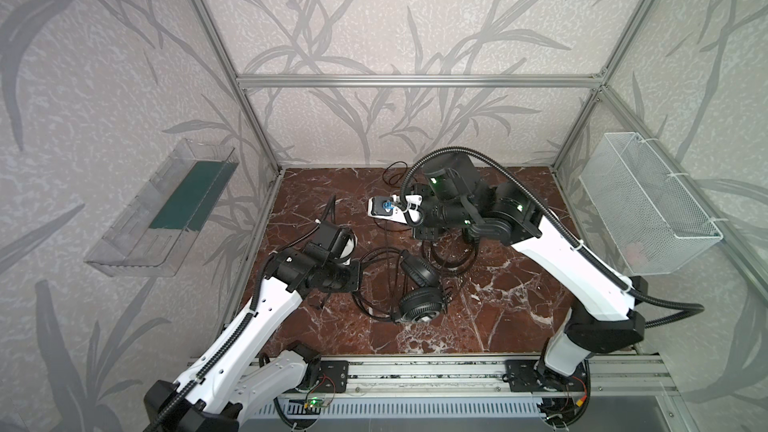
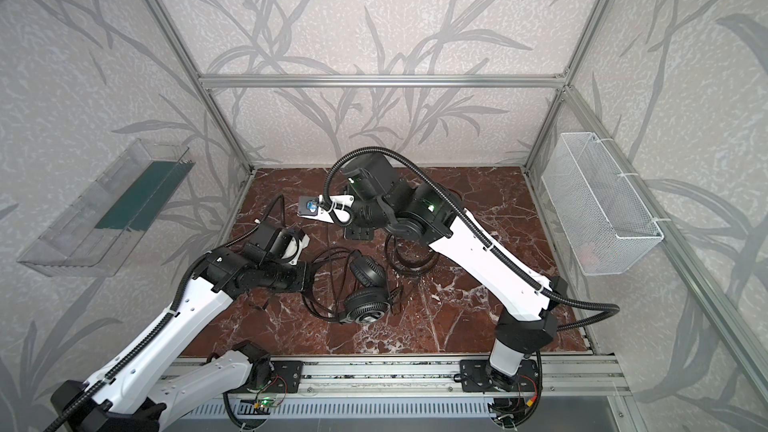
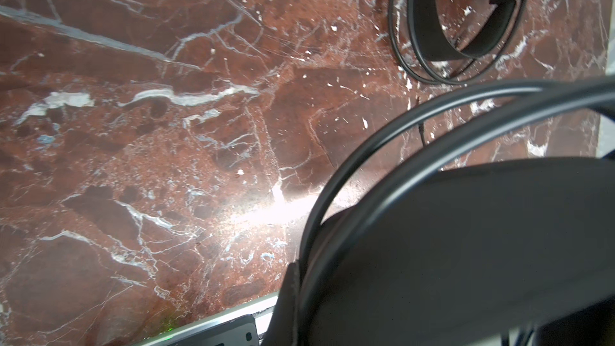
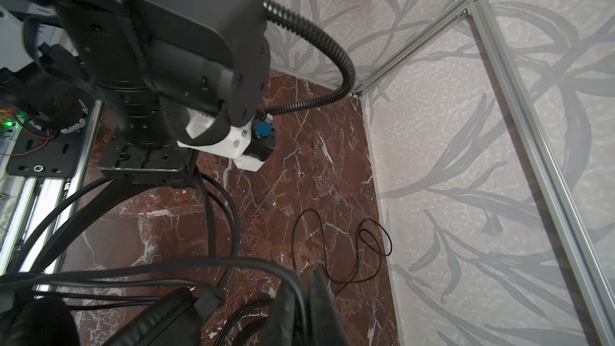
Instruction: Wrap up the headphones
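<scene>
Pincers first: my left pincer [image 1: 356,280] is clamped tight on the headphones [image 1: 419,301] at frame centre in both top views. My right pincer [image 4: 301,311] is above a second headset [image 1: 453,258], and I can't make out its gap.

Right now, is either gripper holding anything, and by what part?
Left gripper is shut on the headband of one headset. Right gripper is at the other headset; grip cannot be told.

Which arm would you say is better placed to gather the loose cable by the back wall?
Right, probably: the right tool sits nearer that cable; the left tool is shut at a headband.
</scene>
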{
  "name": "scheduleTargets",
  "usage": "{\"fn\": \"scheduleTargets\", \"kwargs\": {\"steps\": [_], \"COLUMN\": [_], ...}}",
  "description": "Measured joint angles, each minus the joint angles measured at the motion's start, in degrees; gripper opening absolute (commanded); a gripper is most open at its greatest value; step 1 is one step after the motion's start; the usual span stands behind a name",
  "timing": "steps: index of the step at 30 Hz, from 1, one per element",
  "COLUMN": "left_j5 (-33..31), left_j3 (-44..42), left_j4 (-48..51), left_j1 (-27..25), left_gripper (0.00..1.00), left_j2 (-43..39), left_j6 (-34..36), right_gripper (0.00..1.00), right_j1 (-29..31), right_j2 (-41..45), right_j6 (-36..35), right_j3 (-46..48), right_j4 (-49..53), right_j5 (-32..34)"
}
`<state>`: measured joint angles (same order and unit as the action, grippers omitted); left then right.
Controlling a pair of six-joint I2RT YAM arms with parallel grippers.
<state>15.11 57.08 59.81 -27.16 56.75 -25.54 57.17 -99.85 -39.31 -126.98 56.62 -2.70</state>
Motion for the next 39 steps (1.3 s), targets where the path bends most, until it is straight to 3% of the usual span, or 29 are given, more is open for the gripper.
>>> {"fn": "scheduleTargets", "kwargs": {"steps": [8,15,21,39], "left_j5": [0.09,-0.26,-0.17,0.59], "left_j3": [0.0,0.0,0.11,8.04], "left_j4": [0.04,1.18,3.32,10.97], "left_j1": [-1.29,-1.46,-1.62,-1.68], "left_gripper": [0.0,0.0,0.0,0.0], "left_j2": [-2.08,-6.36,-7.19,-10.73], "left_j6": [0.26,0.61,1.46,1.4], "right_gripper": [0.17,0.37,0.46,0.53], "right_j1": [-3.82,-9.44,-13.03,-22.12], "right_j2": [-7.28,-7.87,-8.83,-21.35], "right_j6": [2.14,6.12,9.88,18.8], "right_j3": [-0.39,4.22,8.9,9.07], "right_j4": [-1.22,-8.0,-13.75,-22.36], "right_j5": [-0.83,0.07,1.2,5.92]}}
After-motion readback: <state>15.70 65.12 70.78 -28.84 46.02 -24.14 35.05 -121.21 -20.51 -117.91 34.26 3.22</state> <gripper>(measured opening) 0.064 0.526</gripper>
